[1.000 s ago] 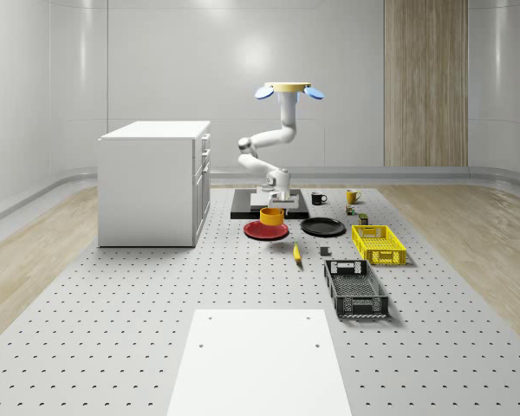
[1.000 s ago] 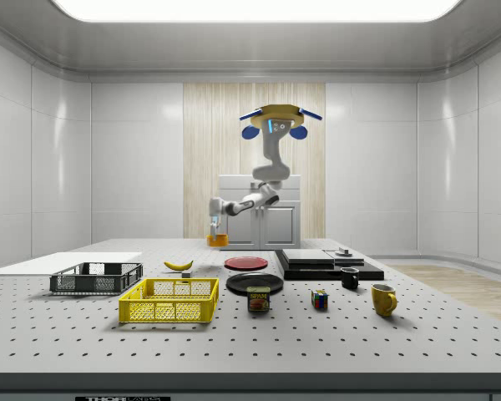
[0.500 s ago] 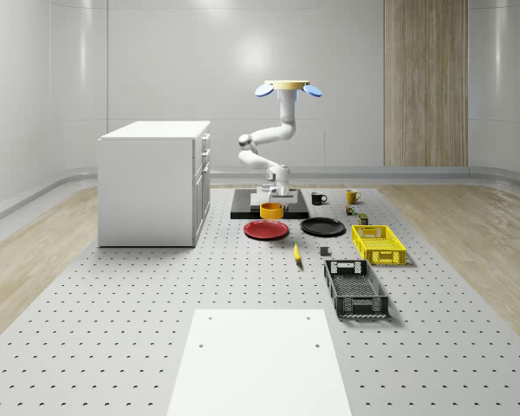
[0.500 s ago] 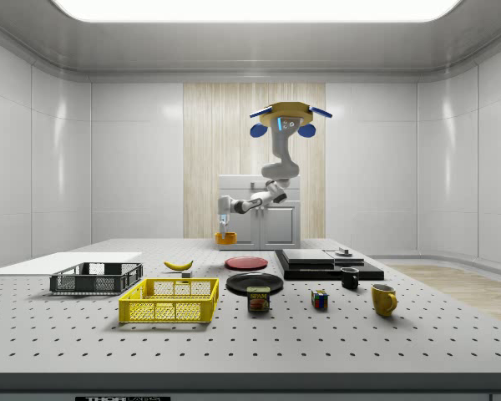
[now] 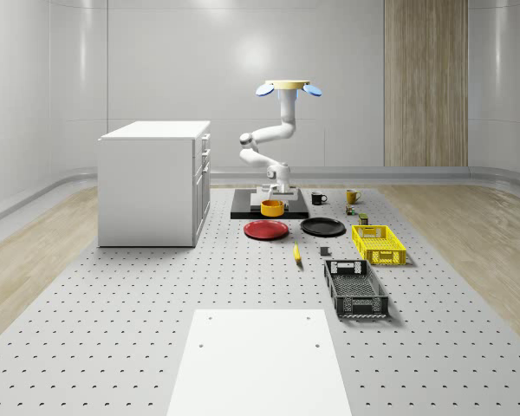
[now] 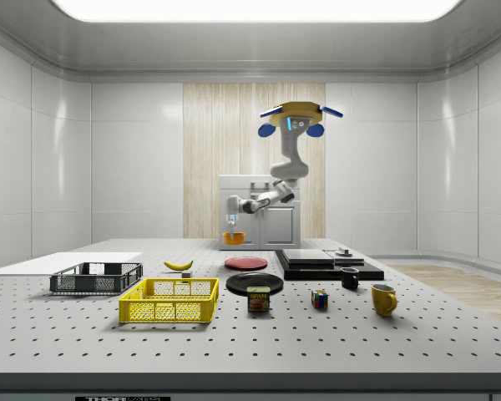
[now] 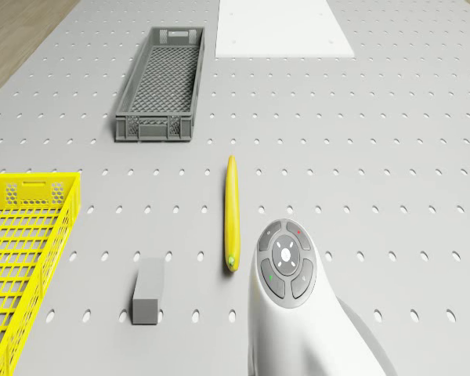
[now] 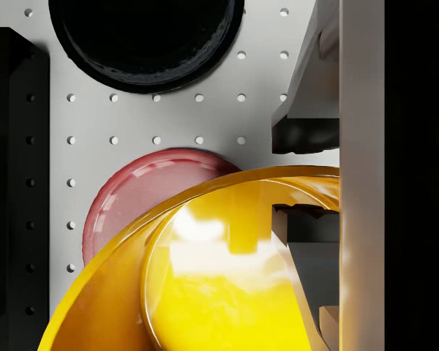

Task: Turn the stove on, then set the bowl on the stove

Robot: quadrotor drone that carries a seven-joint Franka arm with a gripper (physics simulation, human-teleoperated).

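Observation:
An orange-yellow bowl [image 5: 272, 208] [image 6: 234, 238] hangs in the air, with my gripper [image 5: 276, 196] [image 6: 232, 224] shut on its rim. In the wrist view one finger [image 8: 305, 135] is outside the bowl [image 8: 227, 285] and the other is inside. Below it lies the red plate [image 8: 143, 201] [image 5: 266, 230]. The flat black stove [image 5: 247, 206] [image 6: 327, 263] lies just beyond the bowl, and a small knob [image 6: 344, 251] stands on it. The drone [image 5: 288, 87] [image 6: 299, 119] hovers high over the stove area, with the arm reaching down and forward.
A black plate [image 5: 322, 227] lies beside the red plate. A banana [image 7: 231, 211], a small grey block [image 7: 149, 291], a yellow crate [image 5: 379, 244] and a grey crate [image 5: 355, 288] lie nearer the front. A white cabinet [image 5: 154, 182] stands on the whole-scene view's left. Two mugs [image 5: 319, 198] stand beside the stove.
Drone and arm have moved toward the stove, to the side view's right, carrying the bowl along at about the same height. The bowl stays in the gripper's hold.

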